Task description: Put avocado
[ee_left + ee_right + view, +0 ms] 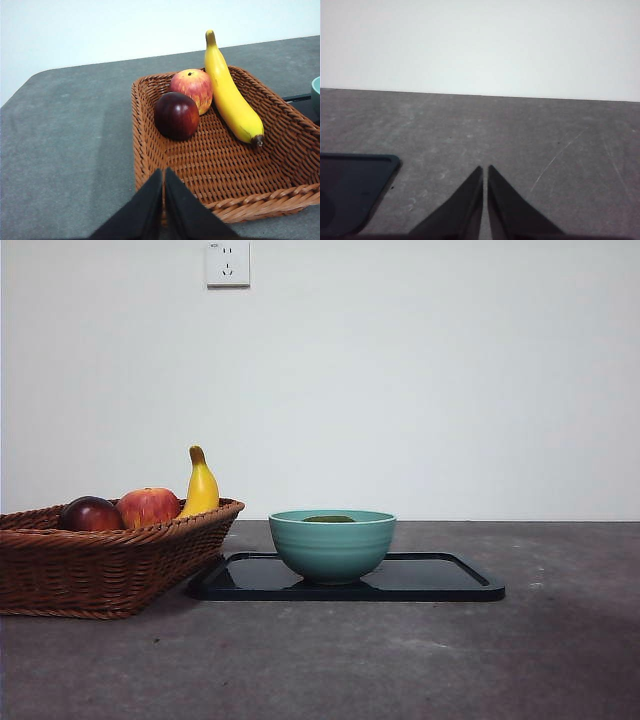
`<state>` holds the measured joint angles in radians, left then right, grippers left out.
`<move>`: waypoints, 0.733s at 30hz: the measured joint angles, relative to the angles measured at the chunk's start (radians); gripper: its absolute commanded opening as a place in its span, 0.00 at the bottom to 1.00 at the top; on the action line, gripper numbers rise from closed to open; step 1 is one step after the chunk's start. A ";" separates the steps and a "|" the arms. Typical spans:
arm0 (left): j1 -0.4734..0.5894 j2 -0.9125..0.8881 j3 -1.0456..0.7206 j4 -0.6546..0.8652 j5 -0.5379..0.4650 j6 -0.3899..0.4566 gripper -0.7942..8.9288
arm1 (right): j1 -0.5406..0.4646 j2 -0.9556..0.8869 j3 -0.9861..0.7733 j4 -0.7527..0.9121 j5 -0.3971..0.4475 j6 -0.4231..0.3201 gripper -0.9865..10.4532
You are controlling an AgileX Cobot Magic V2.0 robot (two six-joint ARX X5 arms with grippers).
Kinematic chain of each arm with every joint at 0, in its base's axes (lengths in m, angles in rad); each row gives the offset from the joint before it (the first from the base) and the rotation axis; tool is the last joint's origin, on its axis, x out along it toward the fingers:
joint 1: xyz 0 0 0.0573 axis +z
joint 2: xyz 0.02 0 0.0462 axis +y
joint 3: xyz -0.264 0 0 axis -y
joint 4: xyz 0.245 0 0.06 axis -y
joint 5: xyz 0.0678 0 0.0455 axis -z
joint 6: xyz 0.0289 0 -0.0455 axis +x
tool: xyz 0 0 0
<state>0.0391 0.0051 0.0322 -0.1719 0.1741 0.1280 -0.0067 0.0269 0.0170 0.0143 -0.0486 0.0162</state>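
The avocado shows only as a dark green sliver over the rim of a teal bowl that stands on a black tray. My left gripper is shut and empty, hovering over the near edge of the wicker basket. My right gripper is shut and empty above bare table, beside a corner of the black tray. Neither arm shows in the front view.
The wicker basket at the left holds a dark red-purple fruit, a red-yellow apple and a banana. A wall socket is high on the back wall.
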 measured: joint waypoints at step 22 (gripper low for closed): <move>0.000 0.000 0.000 0.000 0.000 0.000 0.09 | 0.000 -0.021 0.000 -0.182 -0.003 0.051 0.09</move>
<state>0.0391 0.0051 0.0322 -0.1719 0.1741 0.1280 -0.0067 0.0059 0.0166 -0.1677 -0.0517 0.0673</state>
